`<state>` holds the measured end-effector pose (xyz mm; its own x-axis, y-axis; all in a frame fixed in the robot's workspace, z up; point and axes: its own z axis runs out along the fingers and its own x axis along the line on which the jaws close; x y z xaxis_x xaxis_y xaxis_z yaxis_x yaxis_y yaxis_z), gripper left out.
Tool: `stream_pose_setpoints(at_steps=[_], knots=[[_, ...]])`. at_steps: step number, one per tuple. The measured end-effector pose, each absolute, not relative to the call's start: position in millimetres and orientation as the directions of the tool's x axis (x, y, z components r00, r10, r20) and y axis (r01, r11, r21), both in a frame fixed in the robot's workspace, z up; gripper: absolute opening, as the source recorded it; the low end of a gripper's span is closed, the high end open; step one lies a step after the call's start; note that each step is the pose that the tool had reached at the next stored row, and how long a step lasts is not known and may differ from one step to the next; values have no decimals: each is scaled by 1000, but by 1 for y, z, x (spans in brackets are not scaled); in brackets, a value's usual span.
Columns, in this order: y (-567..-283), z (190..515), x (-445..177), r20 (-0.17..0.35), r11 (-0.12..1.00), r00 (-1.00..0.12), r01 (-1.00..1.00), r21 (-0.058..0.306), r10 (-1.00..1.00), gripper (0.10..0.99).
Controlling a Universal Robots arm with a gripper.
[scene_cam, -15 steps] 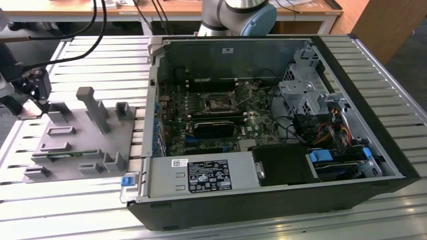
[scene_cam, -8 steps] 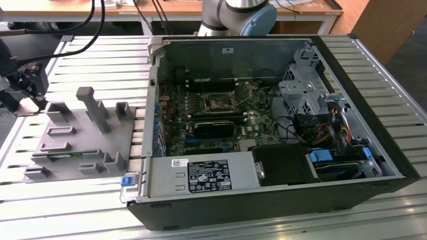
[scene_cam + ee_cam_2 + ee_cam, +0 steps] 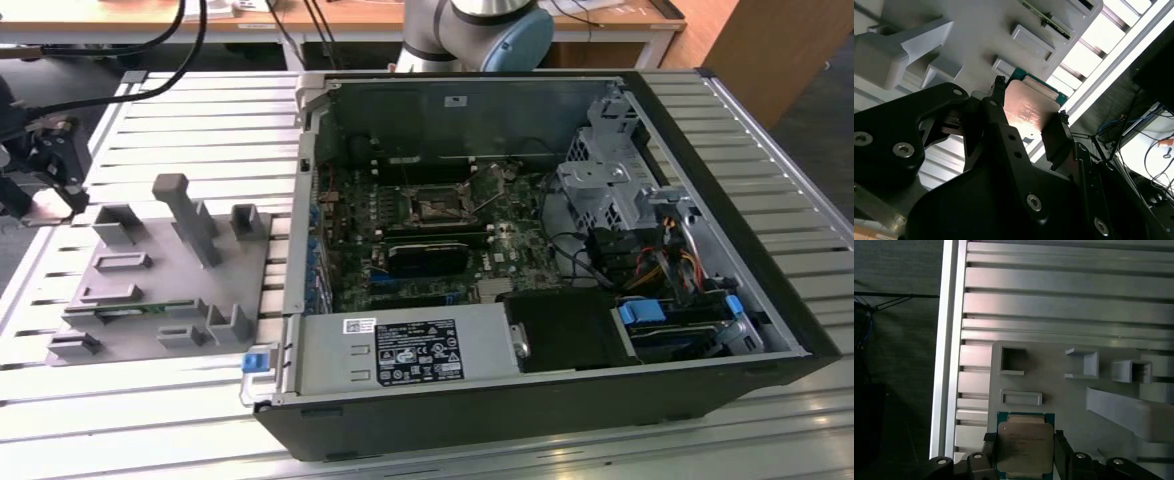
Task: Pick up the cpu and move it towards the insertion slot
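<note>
The cpu (image 3: 1025, 442), a flat square chip with a pale metal top and green edge, sits between the two black fingers (image 3: 1060, 450) of my gripper (image 3: 1024, 452), which is shut on it. In the second wrist view the cpu (image 3: 1030, 105) shows pinkish between the gripper's (image 3: 1029, 115) fingers, above the corner of the grey plastic fixture (image 3: 984, 35). In the exterior view the gripper (image 3: 51, 190) hangs at the far left, beside the fixture (image 3: 160, 270). The insertion slot (image 3: 434, 208), a shiny square frame with a dark centre, lies on the motherboard inside the open computer case (image 3: 747, 400), near the exterior view's middle.
The fixture carries upright posts (image 3: 187, 215) and pockets (image 3: 1013, 360). It rests on a slatted aluminium table (image 3: 200, 130), whose edge (image 3: 946, 340) runs close to the gripper. A long black card (image 3: 427, 258) lies below the slot. Drive bays and cables (image 3: 641, 250) crowd the case's right side.
</note>
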<state>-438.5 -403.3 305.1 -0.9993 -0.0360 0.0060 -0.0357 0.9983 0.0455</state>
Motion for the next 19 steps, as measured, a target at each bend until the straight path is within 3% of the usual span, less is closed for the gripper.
stream_pose_setpoints(at_steps=[19], knots=[[-403, 330, -439, 6, 998, -999, -36, 46, -36, 541]])
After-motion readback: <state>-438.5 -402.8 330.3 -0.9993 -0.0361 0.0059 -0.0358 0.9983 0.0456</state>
